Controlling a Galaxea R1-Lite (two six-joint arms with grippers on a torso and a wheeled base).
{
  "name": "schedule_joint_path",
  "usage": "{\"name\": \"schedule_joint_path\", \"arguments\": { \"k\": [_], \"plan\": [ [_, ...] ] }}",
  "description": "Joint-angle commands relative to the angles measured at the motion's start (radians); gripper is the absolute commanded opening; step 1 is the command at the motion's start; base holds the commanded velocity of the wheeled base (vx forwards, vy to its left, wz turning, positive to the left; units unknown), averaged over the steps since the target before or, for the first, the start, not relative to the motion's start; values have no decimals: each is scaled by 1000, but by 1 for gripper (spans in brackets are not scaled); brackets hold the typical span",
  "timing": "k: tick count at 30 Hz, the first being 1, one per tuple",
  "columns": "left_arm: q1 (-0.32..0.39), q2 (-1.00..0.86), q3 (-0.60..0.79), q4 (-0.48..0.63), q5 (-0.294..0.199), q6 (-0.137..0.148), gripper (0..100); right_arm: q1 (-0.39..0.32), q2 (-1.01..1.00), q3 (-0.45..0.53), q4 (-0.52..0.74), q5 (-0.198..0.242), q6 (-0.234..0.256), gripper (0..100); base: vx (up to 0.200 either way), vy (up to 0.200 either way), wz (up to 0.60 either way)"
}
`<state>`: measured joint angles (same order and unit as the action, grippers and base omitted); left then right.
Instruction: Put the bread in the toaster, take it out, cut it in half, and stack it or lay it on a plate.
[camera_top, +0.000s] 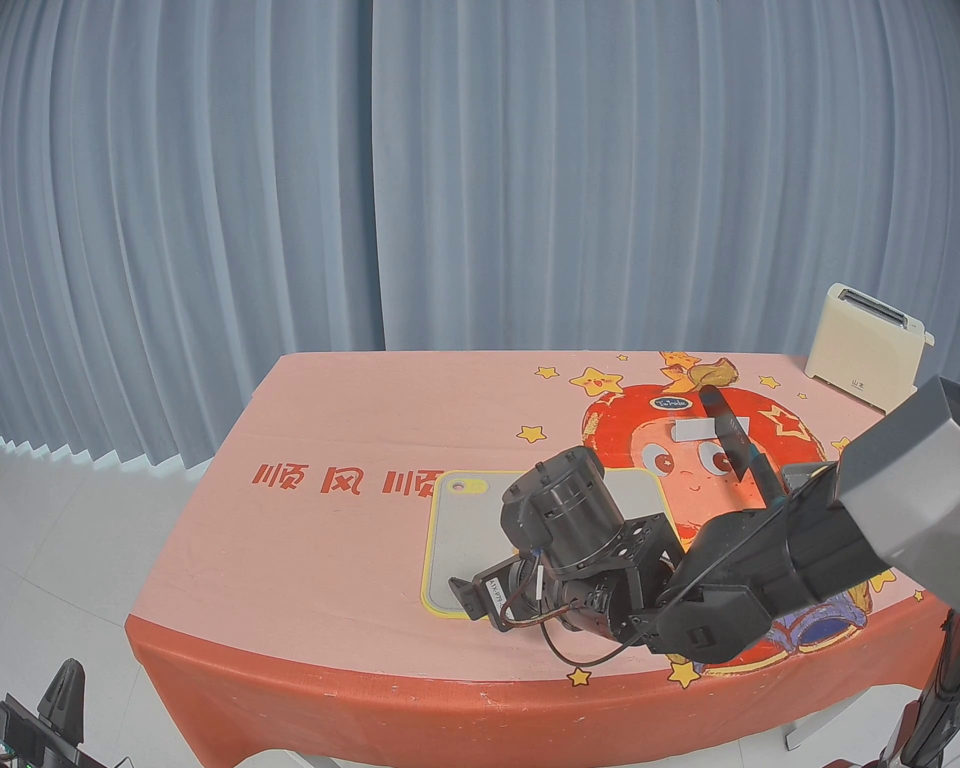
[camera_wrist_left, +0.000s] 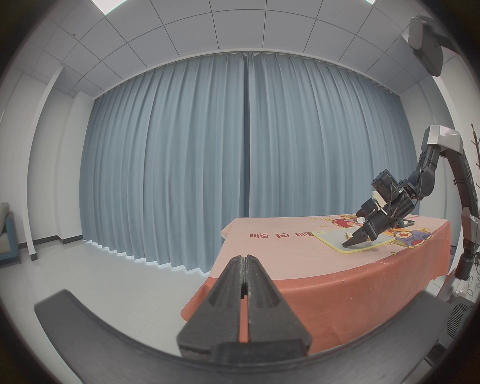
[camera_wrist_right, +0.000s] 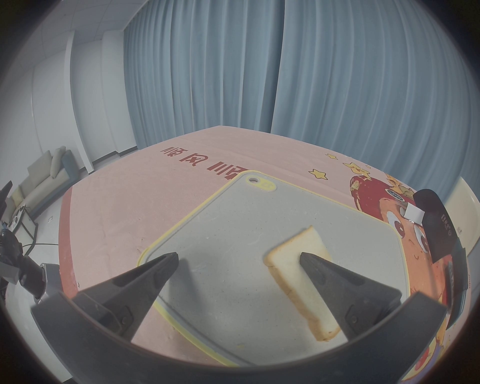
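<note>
Bread (camera_wrist_right: 289, 259) lying flat on the cutting board (camera_wrist_right: 215, 235), not yet gripped.
The slice is judged light, soft and easily crushed, best taken gently by 2 opposite crust edges. The right pincer (camera_wrist_right: 239, 257) is held just above the board, spread wide and empty, 1 finger over the slice. The left pincer (camera_wrist_left: 245, 305) is closed, well off the board.

Head: looks down onto surface (camera_top: 330, 540). Left wrist: faces it side-on, low, well off. Right wrist: sits close above cutting board (camera_wrist_right: 225, 225), shared by all.
</note>
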<state>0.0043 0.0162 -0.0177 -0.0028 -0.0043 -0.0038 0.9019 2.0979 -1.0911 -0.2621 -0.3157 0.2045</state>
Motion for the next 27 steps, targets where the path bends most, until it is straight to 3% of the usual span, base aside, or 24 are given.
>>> {"name": "schedule_joint_path", "arguments": {
  "k": [1, 2, 27],
  "plan": [
    [0, -10, 18, 0, 0, -1, 0, 0, 5, 5, 3, 0, 1, 100, 0, 0, 0],
    [0, -10, 18, 0, 0, -1, 0, -1, 5, 5, 3, -2, 1, 0, 0, 0, 0],
    [0, -10, 18, 0, 0, -1, 0, -17, -73, 10, 4, -9, 12, 0, 0, 0, 0]
  ]
}}
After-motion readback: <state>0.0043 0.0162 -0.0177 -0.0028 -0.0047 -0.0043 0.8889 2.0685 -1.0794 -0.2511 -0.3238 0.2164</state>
